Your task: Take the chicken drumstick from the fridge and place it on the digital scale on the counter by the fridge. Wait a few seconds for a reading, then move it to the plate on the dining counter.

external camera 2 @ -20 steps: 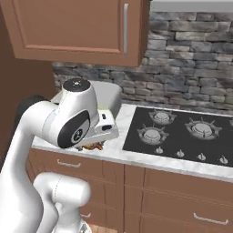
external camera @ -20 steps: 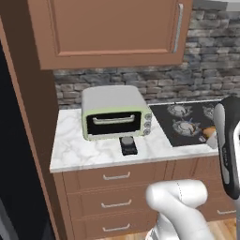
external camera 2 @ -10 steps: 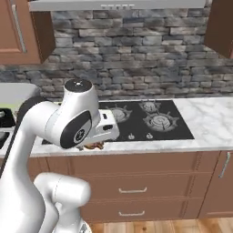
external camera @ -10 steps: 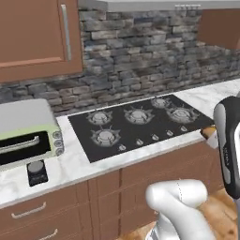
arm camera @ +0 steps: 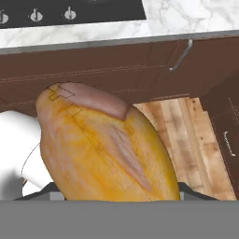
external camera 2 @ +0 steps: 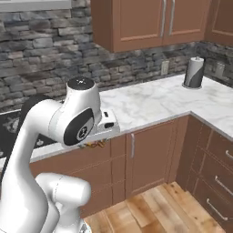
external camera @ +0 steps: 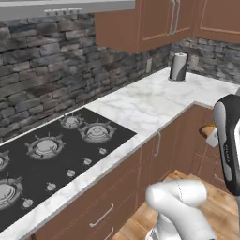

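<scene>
The chicken drumstick (arm camera: 102, 149) is golden-brown with a paler pinkish end and looms large in the hand view, lying between my two fingers. My gripper (arm camera: 116, 191) is shut on it. In the right base view the gripper (external camera 2: 94, 144) hangs under the white wrist in front of the cabinet fronts, with a bit of the drumstick (external camera 2: 96, 145) showing below it. In the left base view a golden piece of the drumstick (external camera: 207, 130) peeks out beside the dark forearm at the right edge. The fridge, the digital scale, the plate and the dining counter are out of view.
A black gas cooktop (external camera: 51, 154) is set in a marble worktop (external camera: 140, 105) that turns a corner at the right. A paper towel roll (external camera 2: 194, 73) stands near that corner. Brown cabinets (external camera 2: 150, 152) run below, wall cupboards (external camera 2: 145, 22) above, and a wooden floor (external camera 2: 159, 209) lies in front.
The base has turned right, so both base views swept along the wall. The toaster oven and scale left the picture, and the corner worktop came in. The gripper kept hold of the drumstick.
</scene>
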Tool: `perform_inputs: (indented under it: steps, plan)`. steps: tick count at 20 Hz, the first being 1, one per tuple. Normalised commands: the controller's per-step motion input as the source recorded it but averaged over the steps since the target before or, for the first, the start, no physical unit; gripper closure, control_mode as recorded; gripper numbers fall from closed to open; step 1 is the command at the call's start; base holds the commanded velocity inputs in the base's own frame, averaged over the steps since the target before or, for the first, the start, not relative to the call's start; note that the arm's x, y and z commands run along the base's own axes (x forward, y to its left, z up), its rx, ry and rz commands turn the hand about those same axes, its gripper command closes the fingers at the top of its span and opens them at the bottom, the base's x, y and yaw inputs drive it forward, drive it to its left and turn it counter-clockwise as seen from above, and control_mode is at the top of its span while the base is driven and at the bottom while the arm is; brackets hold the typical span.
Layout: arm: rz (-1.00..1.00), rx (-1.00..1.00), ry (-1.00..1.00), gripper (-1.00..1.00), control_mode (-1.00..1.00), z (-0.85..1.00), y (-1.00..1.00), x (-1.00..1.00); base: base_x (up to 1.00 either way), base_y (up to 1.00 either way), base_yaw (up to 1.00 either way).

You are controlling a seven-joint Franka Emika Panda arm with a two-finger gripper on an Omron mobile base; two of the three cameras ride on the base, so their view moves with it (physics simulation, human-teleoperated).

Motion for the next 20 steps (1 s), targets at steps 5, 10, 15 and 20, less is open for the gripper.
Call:
perform_inputs:
  steps: [5, 10, 15, 20]
  plan:
    - [0.0, 0.0, 0.0, 1.0, 1.0, 0.0, 0.0, 0.0, 0.17, -0.63, -0.76]
    - [0.0, 0.0, 0.0, 1.0, 1.0, 0.0, 0.0, 0.0, -0.02, -0.11, -0.77]
    - [0.0, 0.0, 0.0, 1.0, 1.0, 0.0, 0.0, 0.0, -0.08, 0.0, -0.72]
    - [0.0, 0.0, 0.0, 1.0, 1.0, 0.0, 0.0, 0.0, -0.19, 0.0, -0.73]
